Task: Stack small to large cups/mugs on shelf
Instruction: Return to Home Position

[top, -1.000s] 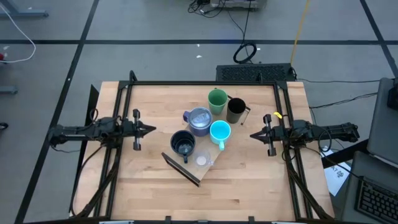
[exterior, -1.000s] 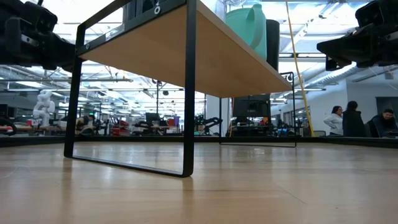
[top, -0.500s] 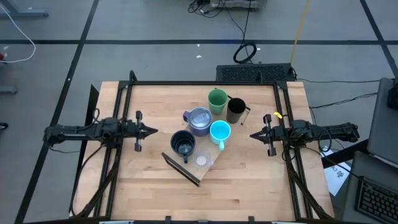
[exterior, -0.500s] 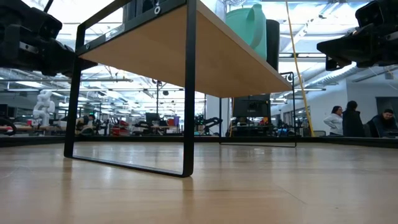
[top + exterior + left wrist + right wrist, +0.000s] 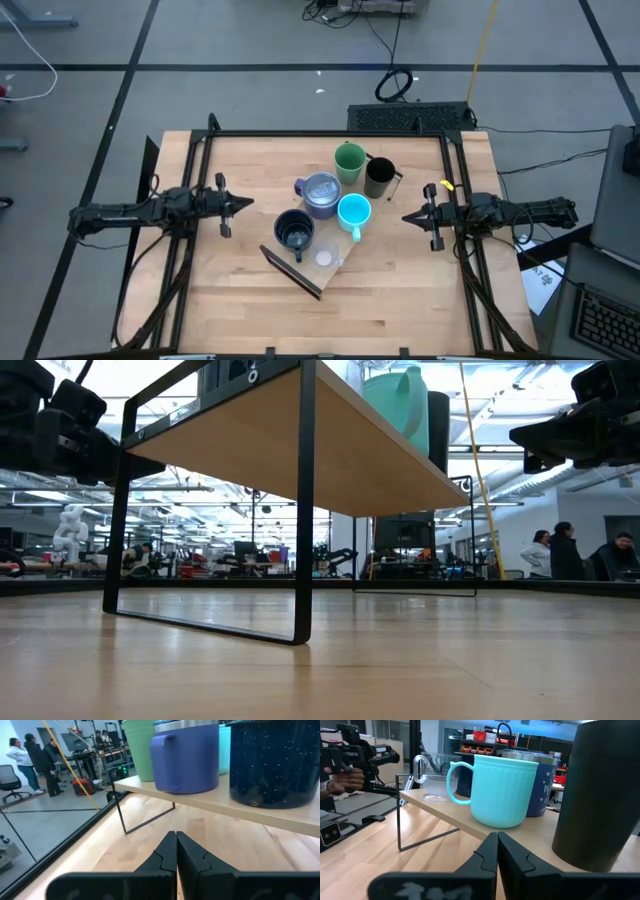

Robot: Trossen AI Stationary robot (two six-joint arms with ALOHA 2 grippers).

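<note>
High view showed the shelf (image 5: 280, 445) mid-counter (image 5: 240, 300), set askew: one bracket end toward the near edge, the other toward the far right corner. All six cups stood on it. From the near end came the tiny clear cup (image 5: 324, 258), then the squat black mug (image 5: 294, 230). Next were the purplish-grey shiny mug (image 5: 321, 192) & cyan mug (image 5: 354, 212) side by side. The green cup (image 5: 349, 160) & tall black mug (image 5: 378, 176) stood at the far end. Cups were packed close; couldn't tell which touched.

Left arm (image 5: 150, 210) lay level over the counter's left edge w/ jaws pressed together, tip pointing at the shelf, well apart from it. Right arm (image 5: 500, 213) mirrored that at the right edge, jaws together too, per its wrist view.

Low view: people (image 5: 560, 550) stood in the room beyond the counter.
</note>
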